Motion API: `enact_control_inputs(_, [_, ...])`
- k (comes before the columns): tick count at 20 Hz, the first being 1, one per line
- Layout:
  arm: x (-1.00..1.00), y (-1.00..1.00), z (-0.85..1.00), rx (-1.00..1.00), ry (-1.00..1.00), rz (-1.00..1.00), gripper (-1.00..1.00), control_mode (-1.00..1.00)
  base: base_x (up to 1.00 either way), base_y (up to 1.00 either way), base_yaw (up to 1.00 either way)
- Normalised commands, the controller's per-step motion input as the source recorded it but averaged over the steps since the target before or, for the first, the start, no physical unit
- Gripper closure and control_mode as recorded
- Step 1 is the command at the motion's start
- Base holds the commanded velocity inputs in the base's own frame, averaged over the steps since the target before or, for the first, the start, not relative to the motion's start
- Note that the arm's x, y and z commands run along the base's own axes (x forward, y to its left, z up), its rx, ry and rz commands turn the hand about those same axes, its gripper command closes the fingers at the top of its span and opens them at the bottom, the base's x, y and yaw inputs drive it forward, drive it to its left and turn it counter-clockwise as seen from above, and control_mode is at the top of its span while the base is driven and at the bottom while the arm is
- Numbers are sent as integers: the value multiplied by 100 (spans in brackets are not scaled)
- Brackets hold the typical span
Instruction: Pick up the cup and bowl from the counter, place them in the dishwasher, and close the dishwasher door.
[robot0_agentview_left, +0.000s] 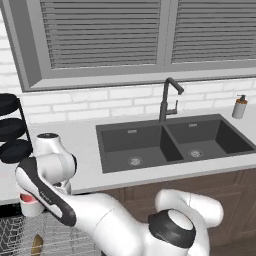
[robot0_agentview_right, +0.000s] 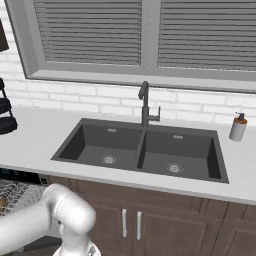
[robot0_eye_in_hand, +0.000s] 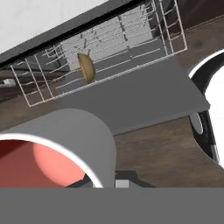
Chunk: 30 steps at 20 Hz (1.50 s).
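Cup (robot0_eye_in_hand: 57, 153) sits clamped in the closed gripper (robot0_agentview_left: 31, 202), mouth toward the camera, above the open dishwasher's rack (robot0_eye_in_hand: 105, 57), where the bowl (robot0_eye_in_hand: 86, 68) already stands on edge.

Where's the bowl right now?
The bowl stands on edge in the dishwasher's wire rack, upper left of the hand view; it also shows at the left base view's bottom left.

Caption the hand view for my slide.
Cup held over the open dishwasher door; bowl already in the rack.
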Motion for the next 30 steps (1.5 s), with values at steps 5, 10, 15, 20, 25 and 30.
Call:
enact_control_inputs(5, [-50, -3, 0, -32, 4, -21, 100, -100, 0, 0, 0])
enact_control_inputs(10, [-2, -11, 0, -18, 1, -18, 100, -100, 0, 0, 0])
enact_control_inputs(15, [35, -35, -21, -1, 2, -8, 100, -100, 0, 0, 0])
enact_control_inputs(20, [32, -44, -48, -7, 1, -1, 100, -100, 0, 0, 0])
enact_control_inputs(25, [13, -9, -31, -16, 0, 3, 100, -100, 0, 0, 0])
enact_control_inputs(30, [31, 0, -37, -13, -1, 16, 100, -100, 0, 0, 0])
